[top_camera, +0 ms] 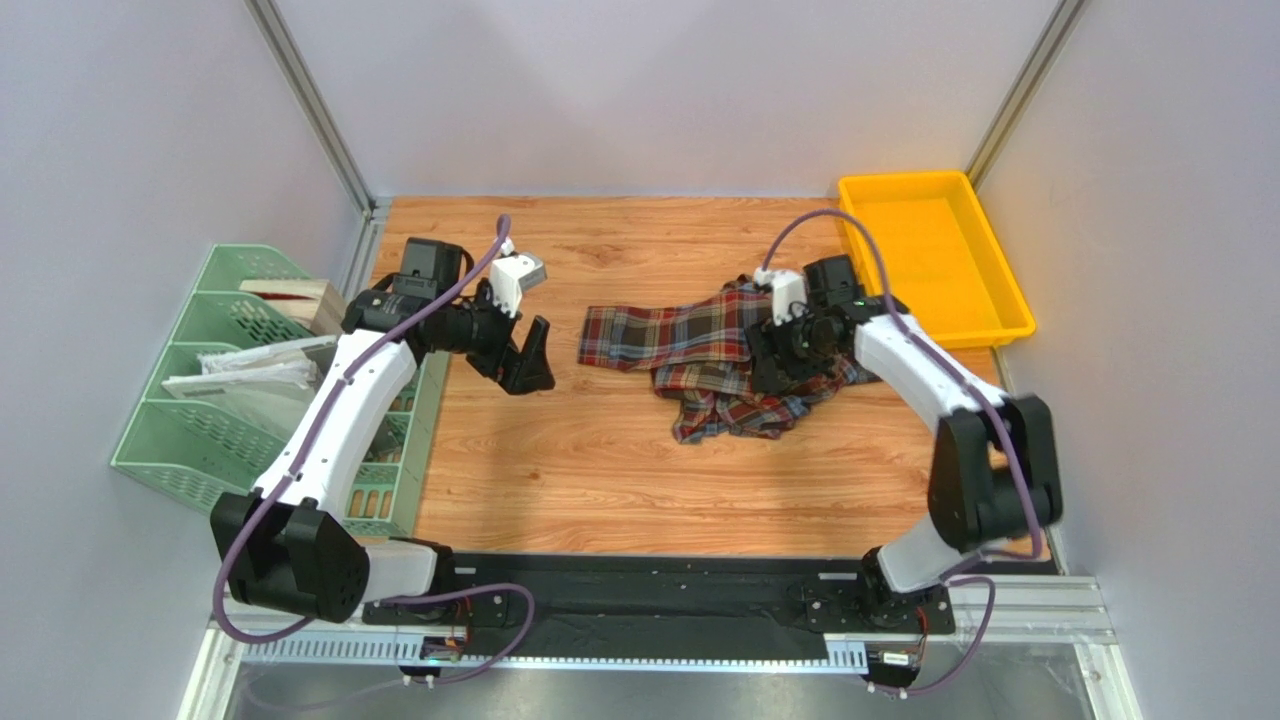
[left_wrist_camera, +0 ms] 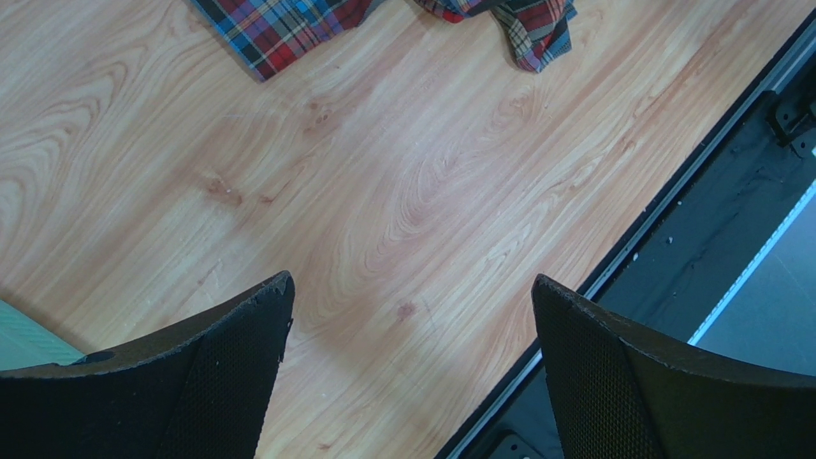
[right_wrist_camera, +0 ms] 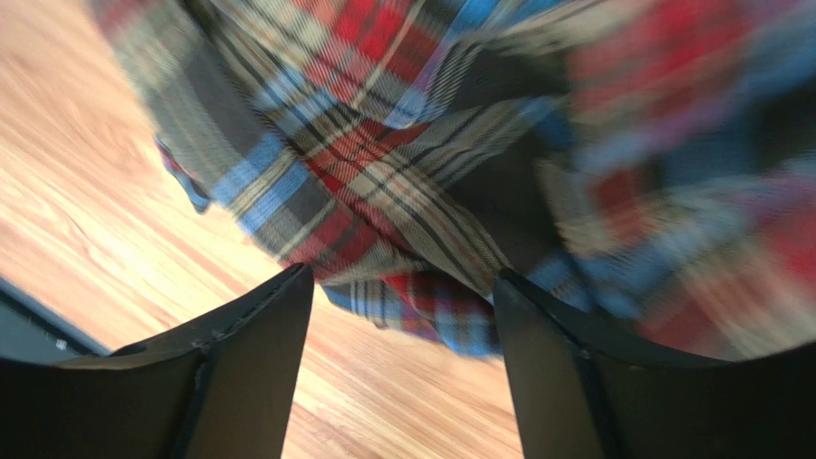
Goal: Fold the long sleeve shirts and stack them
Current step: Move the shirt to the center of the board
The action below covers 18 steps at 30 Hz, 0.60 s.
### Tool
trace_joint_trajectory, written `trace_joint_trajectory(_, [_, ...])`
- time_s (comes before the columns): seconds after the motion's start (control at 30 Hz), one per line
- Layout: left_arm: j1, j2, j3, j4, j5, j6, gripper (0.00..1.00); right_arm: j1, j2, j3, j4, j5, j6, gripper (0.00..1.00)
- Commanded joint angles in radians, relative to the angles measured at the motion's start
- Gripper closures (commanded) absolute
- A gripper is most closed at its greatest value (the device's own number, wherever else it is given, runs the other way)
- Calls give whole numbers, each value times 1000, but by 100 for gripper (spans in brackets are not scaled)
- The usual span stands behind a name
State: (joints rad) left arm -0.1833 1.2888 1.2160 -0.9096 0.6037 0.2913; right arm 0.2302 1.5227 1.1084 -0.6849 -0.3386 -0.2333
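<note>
The plaid shirt (top_camera: 718,360) lies crumpled on the wooden table (top_camera: 601,480), just beside the yellow tray (top_camera: 1004,270). One strip is stretched flat away from the tray and the rest is bunched nearer to it. The right gripper (top_camera: 769,372) hangs over the bunched part with its jaws apart and nothing between them, though its wrist view is blurred. The left gripper (top_camera: 529,372) hovers beyond the shirt's far end from the tray, spread wide and empty above bare wood.

To my eye the step is spreading the shirt flat before any fold. The right gripper should pinch a single edge layer, not a wad. The left should take the flat strip's end. Then both should lift and draw apart, since soft flannel is likely to drag and bunch.
</note>
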Motion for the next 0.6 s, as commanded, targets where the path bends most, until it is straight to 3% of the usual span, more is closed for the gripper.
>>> trace_joint_trajectory(0.0, [4, -14, 47, -57, 22, 34, 3, 41, 172, 21, -44, -86, 0, 30])
trace_joint_trajectory(0.13, [25, -14, 57, -92, 18, 17, 3, 102, 306, 76, -16, -149, 57, 34])
trace_joint_trajectory(0.3, [102, 9, 69, -123, 51, 5, 5, 294, 373, 186, 56, -348, 202, 36])
trace_joint_trajectory(0.43, [110, 44, 80, -121, 27, 34, 8, 353, 259, 283, 56, -461, 226, 33])
trace_joint_trajectory(0.57, [108, 145, 157, -40, -25, -13, 8, 302, 98, 271, -50, -374, 149, 27])
